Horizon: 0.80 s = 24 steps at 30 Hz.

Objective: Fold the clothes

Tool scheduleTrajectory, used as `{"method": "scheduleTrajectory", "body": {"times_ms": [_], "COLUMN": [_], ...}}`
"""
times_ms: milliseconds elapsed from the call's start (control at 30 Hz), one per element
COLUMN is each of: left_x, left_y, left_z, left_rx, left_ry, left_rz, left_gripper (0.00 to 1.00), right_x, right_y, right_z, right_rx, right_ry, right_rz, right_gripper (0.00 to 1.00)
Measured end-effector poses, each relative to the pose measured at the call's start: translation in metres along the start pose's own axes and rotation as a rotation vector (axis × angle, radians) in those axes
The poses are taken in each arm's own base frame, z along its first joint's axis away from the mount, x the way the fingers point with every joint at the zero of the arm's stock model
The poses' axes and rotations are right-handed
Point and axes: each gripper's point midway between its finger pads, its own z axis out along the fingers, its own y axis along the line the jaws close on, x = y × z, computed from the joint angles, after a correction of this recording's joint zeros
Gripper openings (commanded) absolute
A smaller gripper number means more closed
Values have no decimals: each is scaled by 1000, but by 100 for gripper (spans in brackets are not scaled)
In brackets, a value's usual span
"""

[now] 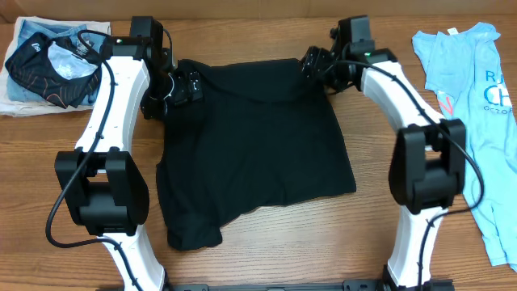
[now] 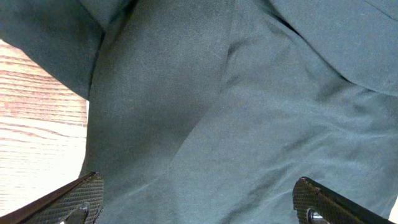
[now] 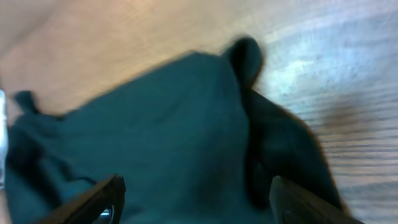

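1. The shirt (image 1: 254, 145) lies on the table (image 1: 266, 259), its near hem rumpled.
2. Left gripper (image 1: 184, 86), jaws apart, hangs over its far-left corner.
3. Right gripper (image 1: 315, 63), jaws apart, is over the far-right corner; an uneven pinch could skew the fold.

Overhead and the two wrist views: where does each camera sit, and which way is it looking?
Overhead: fixed above the table, facing straight down on the black shirt; shows the left gripper and right gripper at the shirt's upper edge.
Left wrist: mounted on the left wrist, looking past its own fingertips at shirt fabric and a strip of wood.
Right wrist: mounted on the right wrist, blurred, looking past its fingertips at a shirt corner and wood.
Shared: all three see shirt and table.
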Motion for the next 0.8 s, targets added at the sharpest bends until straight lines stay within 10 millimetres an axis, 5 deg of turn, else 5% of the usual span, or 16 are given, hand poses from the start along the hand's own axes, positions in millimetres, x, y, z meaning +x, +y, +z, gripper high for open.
{"method": "scheduleTrajectory", "body": {"times_ms": [167, 400, 600, 800], "left_x": [1, 1, 1, 2], "left_y": [1, 1, 1, 6], "left_z": [0, 0, 0, 1], "left_rx": [-5, -5, -6, -32], "left_ry": [4, 4, 4, 3], "left_rz": [-1, -1, -1, -2], "left_gripper": [100, 100, 100, 100], "right_x": [20, 17, 18, 10], "right_y": [-26, -26, -27, -30], "right_z": [36, 37, 36, 25], "right_rx": [41, 40, 49, 115], "right_ry": [69, 55, 61, 53], "right_rz": [26, 27, 36, 56], "right_gripper": [71, 45, 12, 4]}}
